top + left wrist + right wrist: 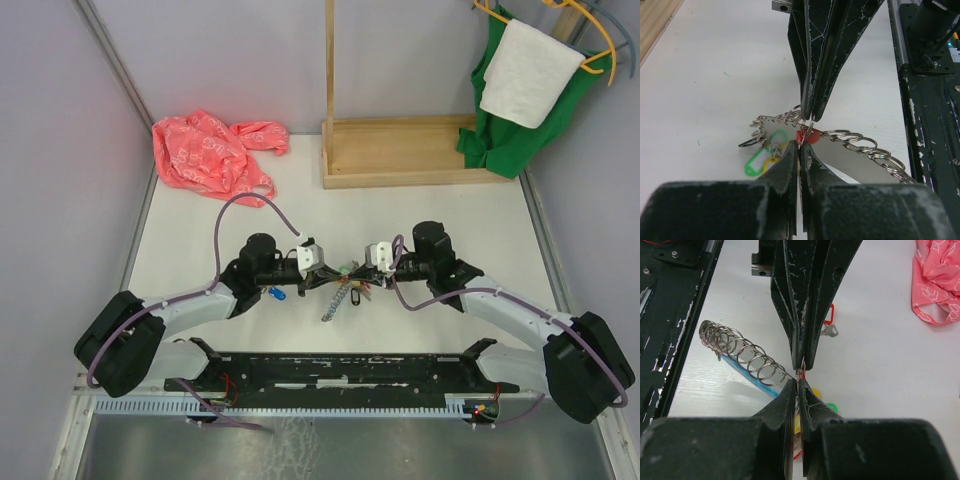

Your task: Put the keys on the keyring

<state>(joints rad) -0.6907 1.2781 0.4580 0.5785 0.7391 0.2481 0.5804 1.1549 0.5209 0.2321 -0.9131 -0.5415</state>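
Observation:
My two grippers meet tip to tip over the middle of the table. The left gripper point(335, 274) point(800, 146) is shut on a red-tagged key point(810, 136). The right gripper point(358, 272) point(799, 384) is shut on the end of the keyring point(340, 298), a coil of silver rings point(742, 351) with a light-blue sleeve point(747, 374), hanging below the grippers. Green point(756, 163) and yellow point(771, 161) tagged keys hang from the keyring point(865, 146). A blue-tagged key point(277, 294) lies by the left arm. A red-tagged key point(829, 320) lies loose on the table.
A pink cloth point(210, 155) lies at the back left. A wooden stand point(400, 150) is at the back, with green cloth and a white towel point(525, 75) hung at the back right. A black rail point(340, 370) runs along the near edge.

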